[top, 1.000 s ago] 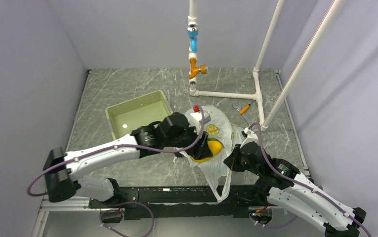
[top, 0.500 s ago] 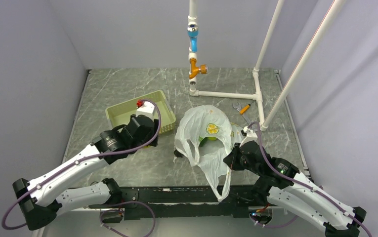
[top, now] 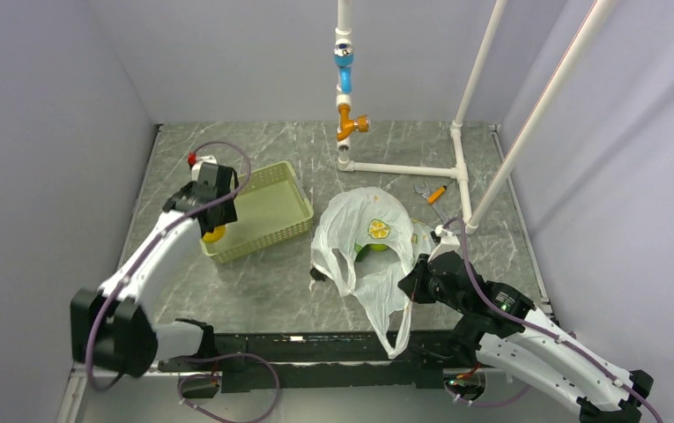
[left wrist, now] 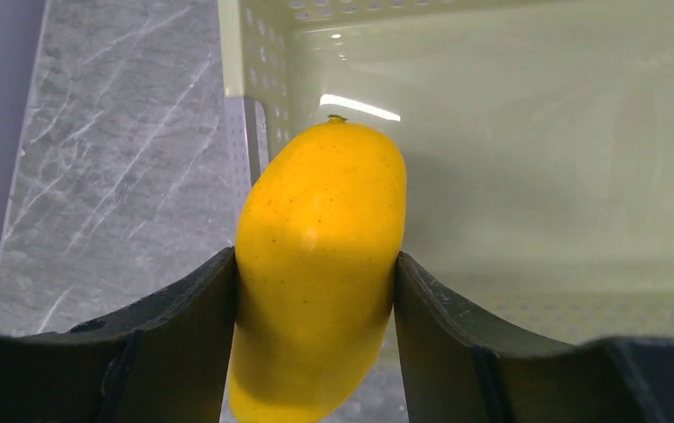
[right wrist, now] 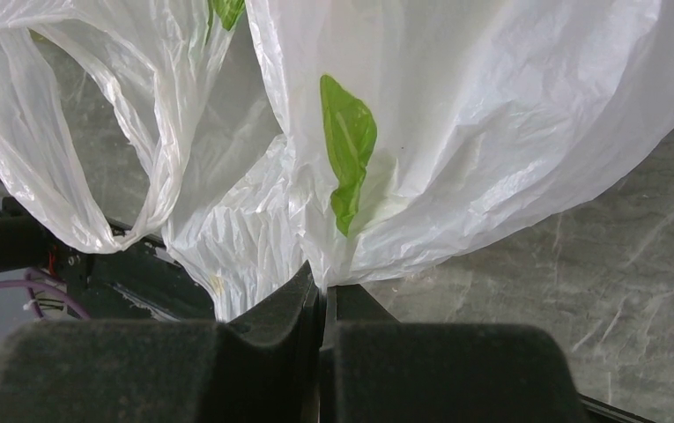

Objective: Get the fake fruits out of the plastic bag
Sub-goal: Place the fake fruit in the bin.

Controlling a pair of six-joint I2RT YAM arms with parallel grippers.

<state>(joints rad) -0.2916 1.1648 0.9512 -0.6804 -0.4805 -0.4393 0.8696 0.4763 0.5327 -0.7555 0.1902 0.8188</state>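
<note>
Tabletop (top: 254, 291) carries the plastic bag (top: 355, 238) at frame centre, with the pale green basket (top: 267, 240) up-left of it. Right pincer (right wrist: 322, 291), lower right, is pinched flat on a fold of bag film. Left pincer (left wrist: 314, 264), jaws part-spread, clamps the mango (left wrist: 320, 264) by its sides. Its long axis runs straight out from the pincer, stem end toward the basket. I judge it hangs just inside the basket's left wall, so I needn't nudge right before dropping. Only the top view shows a green fruit (top: 370, 248) inside the bag; only the left wrist view shows the grip.
</note>
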